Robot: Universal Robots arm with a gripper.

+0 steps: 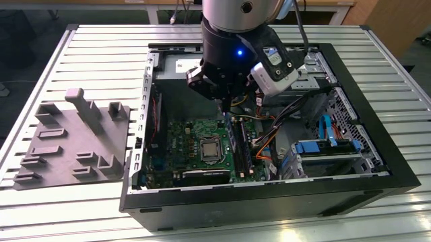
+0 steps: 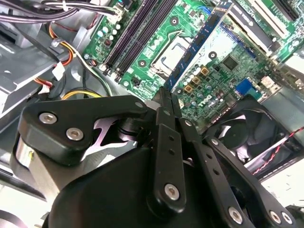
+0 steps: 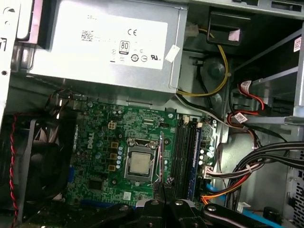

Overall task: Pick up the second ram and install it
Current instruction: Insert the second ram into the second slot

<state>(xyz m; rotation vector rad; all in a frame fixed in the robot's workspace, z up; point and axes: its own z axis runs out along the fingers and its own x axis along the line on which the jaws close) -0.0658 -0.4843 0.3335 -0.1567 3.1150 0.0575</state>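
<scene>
So the tool [image 2: 166, 95] is clamped tight on the second ram [image 2: 202, 45]. The stick pokes out past its fingertips over the motherboard [image 3: 95, 156], between the CPU socket [image 3: 138, 164] and the black slots [image 3: 183, 147], inside the open PC case [image 1: 269, 201].

Arm [image 1: 237, 35] reaching straight down — gripper [image 2: 165, 97] vertical, fingers [image 2: 169, 142] pressed together
</scene>
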